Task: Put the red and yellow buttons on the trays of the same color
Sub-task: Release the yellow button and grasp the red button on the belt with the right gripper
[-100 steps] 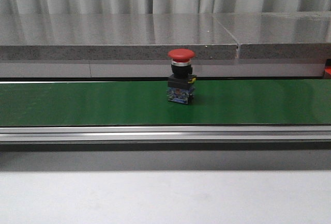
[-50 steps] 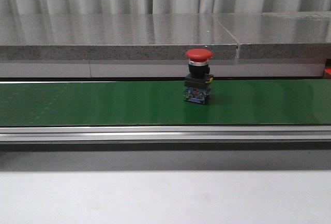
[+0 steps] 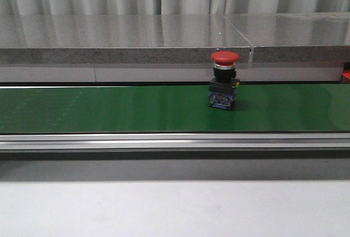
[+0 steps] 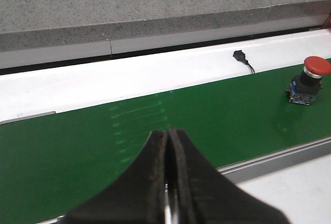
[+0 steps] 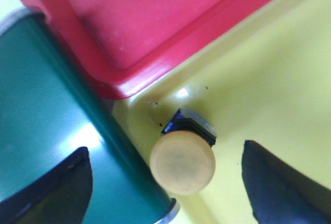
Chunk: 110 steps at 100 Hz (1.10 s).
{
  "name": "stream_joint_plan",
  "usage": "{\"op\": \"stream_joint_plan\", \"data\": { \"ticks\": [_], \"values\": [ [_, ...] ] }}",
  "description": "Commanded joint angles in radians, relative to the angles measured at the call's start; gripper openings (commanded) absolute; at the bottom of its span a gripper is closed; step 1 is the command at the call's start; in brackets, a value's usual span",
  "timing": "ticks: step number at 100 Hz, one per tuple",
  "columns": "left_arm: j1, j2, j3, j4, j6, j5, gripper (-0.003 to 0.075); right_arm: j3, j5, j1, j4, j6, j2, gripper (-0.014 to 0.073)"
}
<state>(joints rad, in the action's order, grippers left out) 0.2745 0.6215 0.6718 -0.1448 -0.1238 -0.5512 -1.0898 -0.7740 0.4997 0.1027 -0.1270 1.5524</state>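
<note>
**Catch the red button as it rides the belt**

My left tool (image 4: 168, 182) is pinched closed above the belt (image 3: 109, 108); my right tool (image 5: 165, 182) gapes wide over the yellow button (image 5: 182, 163), upright in the yellow tray (image 5: 269, 89). The red button (image 3: 224, 81) stands upright right of centre. I should open the left tool early and close below its cap.

red button (image 3: 225, 57), green belt (image 3: 109, 108), yellow tray (image 5: 274, 94)

The green belt (image 3: 109, 108) looks matt, edged by a brushed metal rail (image 3: 164, 141). The red tray (image 5: 155, 22) and yellow tray (image 5: 269, 94) are glossy plastic.
</note>
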Motion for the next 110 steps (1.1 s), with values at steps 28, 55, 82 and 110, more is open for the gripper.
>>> {"op": "stream_joint_plan", "data": {
  "ticks": [28,55,82,110],
  "values": [
    [0.009,0.003,0.027,-0.017,0.002,0.072,-0.0021,-0.026,0.015,-0.074,0.001,0.028,-0.254,0.0596],
    [0.009,0.003,0.027,-0.017,0.002,0.072,-0.0021,-0.026,-0.03,-0.28,-0.003,0.062,-0.316,0.065],
    [0.009,0.003,0.027,-0.017,0.002,0.072,-0.0021,-0.03,-0.071,-0.468,-0.003,0.087,-0.316,0.0648],
    [0.009,0.003,0.027,-0.017,0.002,0.072,-0.0021,-0.114,-0.204,-0.607,0.009,0.174,-0.29,0.0648]
  ]
}}
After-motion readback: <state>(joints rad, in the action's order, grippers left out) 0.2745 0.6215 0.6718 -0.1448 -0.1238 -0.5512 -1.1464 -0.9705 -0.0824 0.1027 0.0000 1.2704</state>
